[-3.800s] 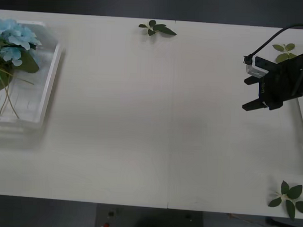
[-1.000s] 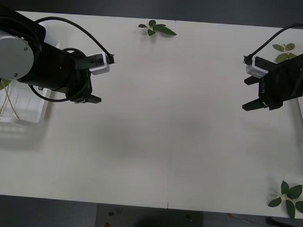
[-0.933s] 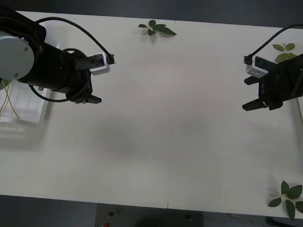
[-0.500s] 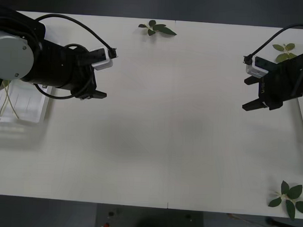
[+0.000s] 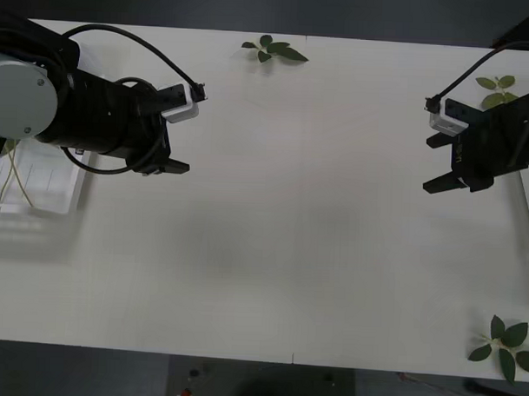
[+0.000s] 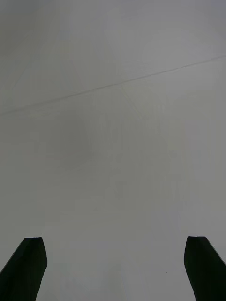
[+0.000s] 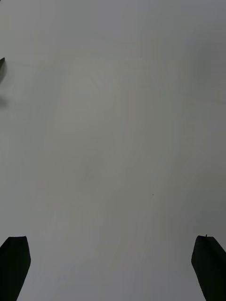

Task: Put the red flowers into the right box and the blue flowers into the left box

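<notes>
Both arms low over table (image 5: 298,234), jaws spread.

Overhead front view down onto table (image 5: 297,251) — wrist views close, same tabletop.

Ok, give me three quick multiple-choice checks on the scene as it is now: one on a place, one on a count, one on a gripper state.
1. Where is the left gripper?
A. over the table just beside the left box
B. at the table's near edge
C. above the right box

2. How many loose leaf sprigs lie on the table?
A. one
B. three
C. five

3. How does the right gripper stand?
A. shut on a rose
B. open and empty
C. shut on a sprig

Answers:
1 A, its arm lies across that box.
2 B, one at the far edge, one far right, one near right.
3 B, its fingers stand apart over bare table.
</notes>
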Tool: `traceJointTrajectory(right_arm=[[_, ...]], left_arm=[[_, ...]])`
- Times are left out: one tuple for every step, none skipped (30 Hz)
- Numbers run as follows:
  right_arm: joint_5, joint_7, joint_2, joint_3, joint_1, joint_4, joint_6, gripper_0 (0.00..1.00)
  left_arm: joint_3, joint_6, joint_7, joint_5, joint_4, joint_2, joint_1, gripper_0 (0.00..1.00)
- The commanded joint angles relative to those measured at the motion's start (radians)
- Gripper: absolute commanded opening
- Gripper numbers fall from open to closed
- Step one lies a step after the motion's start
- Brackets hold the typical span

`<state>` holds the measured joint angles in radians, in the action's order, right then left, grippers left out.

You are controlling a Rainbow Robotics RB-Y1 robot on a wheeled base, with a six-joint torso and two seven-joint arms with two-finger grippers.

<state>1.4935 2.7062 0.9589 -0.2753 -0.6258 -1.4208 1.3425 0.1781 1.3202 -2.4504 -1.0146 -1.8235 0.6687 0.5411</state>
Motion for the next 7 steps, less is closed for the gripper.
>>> traceJointTrajectory(right_arm=[[0.001, -0.001, 0.023, 0.007, 0.001, -0.02, -0.002, 0.86], [0.001, -0.001, 0.023, 0.007, 0.001, -0.02, -0.002, 0.86], [0.001, -0.001, 0.023, 0.007, 0.001, -0.02, -0.002, 0.86], [0.001, -0.001, 0.023, 0.007, 0.001, -0.02, -0.002, 0.86], [0.001, -0.001, 0.023, 0.007, 0.001, -0.02, -0.002, 0.86], [0.001, -0.001, 0.023, 0.007, 0.001, -0.02, -0.002, 0.86], [0.001, -0.001, 0.023, 0.007, 0.001, -0.02, -0.002, 0.86]], left_arm=[[0.012, -0.01, 0.031, -0.002, -0.01, 0.015, -0.013, 1.0], [0.012, -0.01, 0.031, -0.002, -0.01, 0.015, -0.013, 1.0], [0.012, -0.01, 0.031, -0.002, -0.01, 0.015, -0.013, 1.0], [0.012, -0.01, 0.031, -0.002, -0.01, 0.015, -0.013, 1.0], [0.012, -0.01, 0.031, -0.002, -0.01, 0.015, -0.013, 1.0], [0.012, -0.01, 0.031, -0.002, -0.01, 0.015, -0.013, 1.0], [0.012, -0.01, 0.031, -0.002, -0.01, 0.015, -0.013, 1.0]])
